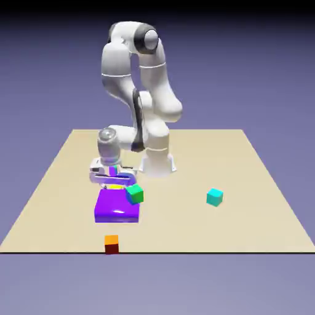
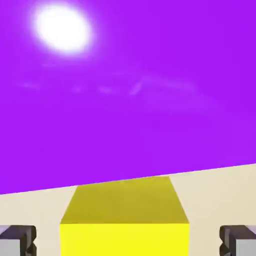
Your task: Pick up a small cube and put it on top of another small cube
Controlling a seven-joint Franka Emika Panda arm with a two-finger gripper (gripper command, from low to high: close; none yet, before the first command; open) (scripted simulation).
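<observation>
Yellow cube (image 2: 125,220) sits low-centre in the hand view, between the hand's (image 2: 128,242) fingers, apart and not touching it.

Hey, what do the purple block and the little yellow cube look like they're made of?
Purple block: likely glossy plastic, since the hand view shows a bright white glare spot on its smooth, uniform face. Yellow cube: smooth and plain, with no hotspot or texture, so maybe matte plastic or painted wood. Both are rendered, so the look leaves material open.
</observation>
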